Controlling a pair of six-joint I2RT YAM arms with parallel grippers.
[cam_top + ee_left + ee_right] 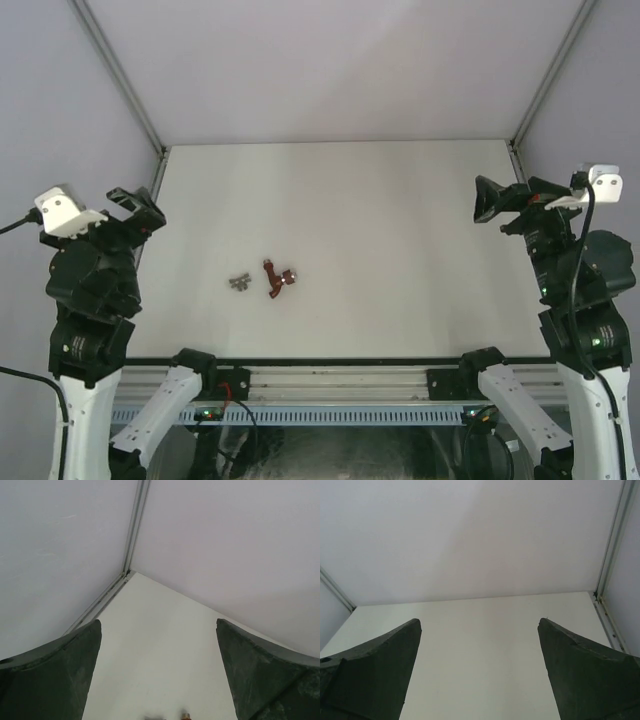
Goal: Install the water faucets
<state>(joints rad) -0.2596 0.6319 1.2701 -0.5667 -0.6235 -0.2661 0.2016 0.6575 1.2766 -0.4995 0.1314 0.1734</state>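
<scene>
**Parts.** 2 pieces lie on the white table (420, 260), left of its centre and toward the near edge. The tap body (274, 280) is dark red-brown and angled, with a small knob sticking out on its right side. Its long axis runs roughly from far to near, slightly tilted. The metal fitting (239, 283) is grey-silver and lies just beside the tap on its left, with a narrow gap between them. Its longer side runs left to right. The fitting is far smaller than either set of jaws. Thread or surface detail is too small to tell.

**Jaws.** The left jaws are spread wide with nothing between them. The right jaws are likewise spread wide and empty. The fingers of both are dark, matte and wedge-shaped, and both sets are raised clear of the table.

**Key relation.** The left arm (92, 275) is the nearer one. From the left jaws the parts lie to the right and back toward the arm bases, and their tips just show at the bottom edge of the left wrist view. The right arm (575, 270) is well apart from them, and its wrist view shows only bare table and walls.

**Surfaces.** The table is smooth, flat and pale, so small rigid parts are likely to slide if nudged.

**Judgement.** Nothing is picked up yet, and the first reach suits the left arm.
</scene>
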